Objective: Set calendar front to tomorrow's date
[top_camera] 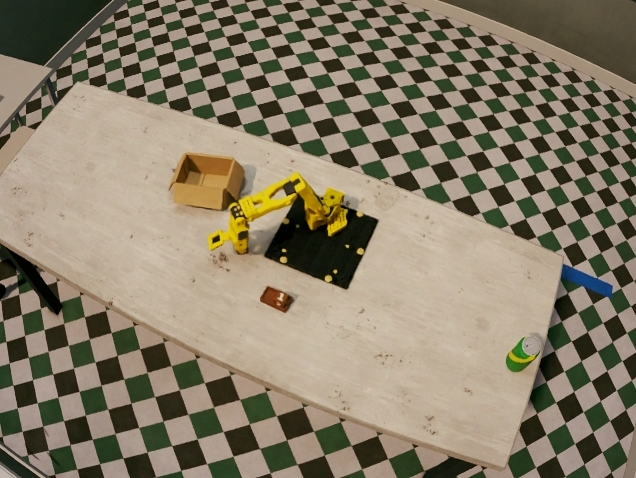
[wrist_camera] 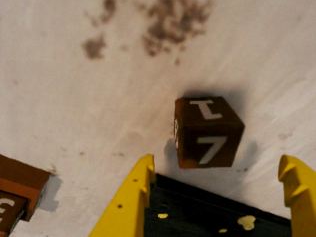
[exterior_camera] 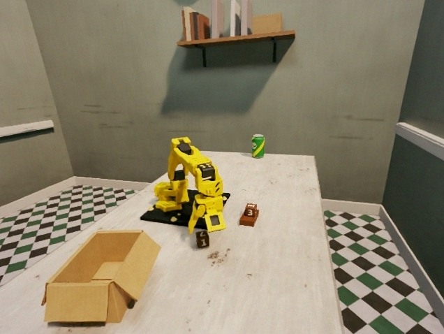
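And here is the yellow arm (top_camera: pixel 269 200) (exterior_camera: pixel 190 158), reaching out over the black mat (top_camera: pixel 318 251) (exterior_camera: pixel 179 215) (wrist_camera: pixel 200 204) and bending down at the table (top_camera: pixel 411 308) (exterior_camera: pixel 272 258) (wrist_camera: pixel 90 109)! Its gripper (top_camera: pixel 227 246) (exterior_camera: pixel 202 230) (wrist_camera: pixel 217 166) points downward, fingers parted part-way, nothing between them. Right there by the fingertips, out on the bare tabletop, sits the loose cube (exterior_camera: pixel 202 239) (wrist_camera: pixel 207 133), dark brown with pale digits. The wrist view gives us a 7 on the face nearer the gripper and a 1 on the next, with a third marked face just peeking round the side. From the top view, I can't pick this cube out. Over to the tray (top_camera: pixel 269 298) (exterior_camera: pixel 247 221) (wrist_camera: pixel 22 174), reddish brown, on the table near the mat and apart from it: the other cube (top_camera: pixel 281 298) (exterior_camera: pixel 250 210) (wrist_camera: pixel 10 209) is sitting at one end of it, a 3 showing in the exterior view. So one cube in, one cube out, and the date stands incomplete! Beyond the loose cube, the open cardboard box (top_camera: pixel 208 197) (exterior_camera: pixel 77 301) waits on the table, while the green can (top_camera: pixel 523 353) (exterior_camera: pixel 257 146) stands upright, well apart, near the table's far end.
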`<act>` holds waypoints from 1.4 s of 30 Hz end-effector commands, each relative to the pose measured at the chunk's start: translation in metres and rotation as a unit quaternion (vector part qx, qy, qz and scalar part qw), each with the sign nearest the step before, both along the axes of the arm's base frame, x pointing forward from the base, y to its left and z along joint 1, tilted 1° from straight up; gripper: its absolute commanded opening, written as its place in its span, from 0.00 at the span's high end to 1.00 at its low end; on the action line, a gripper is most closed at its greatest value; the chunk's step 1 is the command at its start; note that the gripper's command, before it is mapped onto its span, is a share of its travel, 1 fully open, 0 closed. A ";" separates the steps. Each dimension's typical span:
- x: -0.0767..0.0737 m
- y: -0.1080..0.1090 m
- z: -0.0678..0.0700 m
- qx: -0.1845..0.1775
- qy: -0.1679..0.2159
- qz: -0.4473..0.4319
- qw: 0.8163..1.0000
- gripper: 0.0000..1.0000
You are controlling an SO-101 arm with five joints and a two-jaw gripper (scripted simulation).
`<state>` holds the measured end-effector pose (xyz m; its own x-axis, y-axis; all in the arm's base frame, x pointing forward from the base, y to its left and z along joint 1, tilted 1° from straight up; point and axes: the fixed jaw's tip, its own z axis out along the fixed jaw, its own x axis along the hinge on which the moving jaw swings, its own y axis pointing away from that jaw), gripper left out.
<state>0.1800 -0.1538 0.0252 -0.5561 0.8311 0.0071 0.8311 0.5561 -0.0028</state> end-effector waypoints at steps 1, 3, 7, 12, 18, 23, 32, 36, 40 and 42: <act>0.000 0.003 -0.011 0.007 0.007 0.007 1.000 0.65; -0.001 0.003 -0.014 0.007 0.007 0.007 1.000 0.65; -0.001 0.004 -0.017 0.007 0.007 0.007 1.000 0.65; -0.001 0.004 -0.022 0.007 0.007 0.007 1.000 0.65; -0.001 0.004 -0.025 0.007 0.007 0.007 1.000 0.65; -0.001 0.004 -0.025 0.007 0.007 0.007 1.000 0.65; -0.002 0.004 -0.025 0.007 0.007 0.007 1.000 0.66; -0.003 0.004 -0.025 0.007 0.007 0.007 1.000 0.67; -0.003 0.003 -0.025 0.007 0.007 0.007 1.000 0.68; -0.004 0.003 -0.025 0.007 0.007 0.007 1.000 0.69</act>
